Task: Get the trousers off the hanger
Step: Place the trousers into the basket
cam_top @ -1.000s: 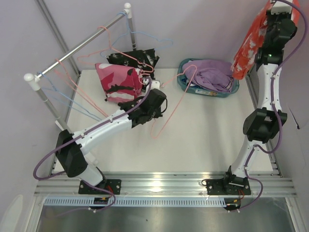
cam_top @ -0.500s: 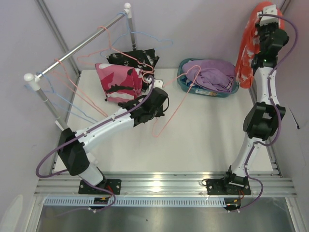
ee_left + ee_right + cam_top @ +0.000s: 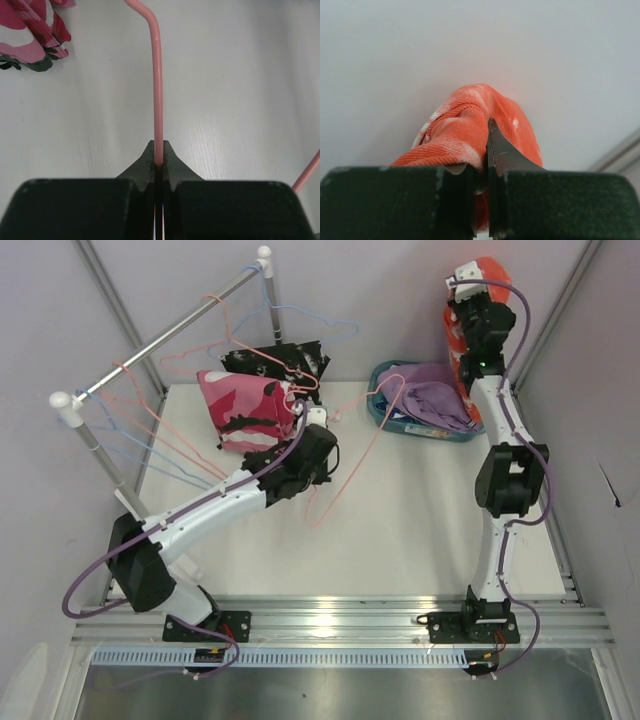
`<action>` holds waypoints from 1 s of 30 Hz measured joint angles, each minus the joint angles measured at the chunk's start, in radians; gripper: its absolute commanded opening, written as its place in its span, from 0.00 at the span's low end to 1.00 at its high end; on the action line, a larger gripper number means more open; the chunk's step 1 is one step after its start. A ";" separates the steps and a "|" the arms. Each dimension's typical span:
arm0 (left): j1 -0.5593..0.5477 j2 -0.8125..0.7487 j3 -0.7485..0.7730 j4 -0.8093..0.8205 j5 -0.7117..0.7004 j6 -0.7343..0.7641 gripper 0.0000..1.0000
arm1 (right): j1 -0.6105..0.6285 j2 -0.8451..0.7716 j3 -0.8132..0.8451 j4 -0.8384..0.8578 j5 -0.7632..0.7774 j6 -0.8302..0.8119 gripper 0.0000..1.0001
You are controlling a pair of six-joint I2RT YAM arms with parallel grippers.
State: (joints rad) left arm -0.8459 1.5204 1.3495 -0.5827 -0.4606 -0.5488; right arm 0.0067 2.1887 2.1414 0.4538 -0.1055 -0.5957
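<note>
Table (image 3: 430, 530), back-right corner: right gripper (image 3: 487, 145) pinches orange trousers (image 3: 462, 125) aloft by one fold — may slip beside basket (image 3: 385, 412); left gripper (image 3: 159, 160) clamps pink hanger (image 3: 156, 75).

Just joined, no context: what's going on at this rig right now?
Two arms are taking small trousers off hangers. The left gripper is shut on a bare pink wire hanger, held over the table. The right gripper is shut on the orange trousers, raised high at the back near the teal basket, which holds the lavender trousers. The pink-magenta pair and black speckled pair lie by the rack; whether they are on hangers I cannot tell.
</note>
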 measured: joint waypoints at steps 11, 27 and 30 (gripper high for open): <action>0.020 -0.106 -0.114 0.038 0.003 0.000 0.00 | 0.143 0.051 0.070 -0.047 0.057 -0.054 0.00; 0.022 -0.141 -0.189 0.108 0.099 0.001 0.00 | 0.084 -0.243 -0.320 -0.311 -0.043 -0.203 0.00; 0.023 -0.144 -0.198 0.113 0.111 0.001 0.00 | 0.072 -0.300 -0.364 -0.347 -0.034 -0.248 0.00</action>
State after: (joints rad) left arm -0.8234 1.3766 1.1515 -0.4694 -0.3500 -0.5480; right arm 0.0784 1.8885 1.7779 0.1070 -0.1390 -0.8440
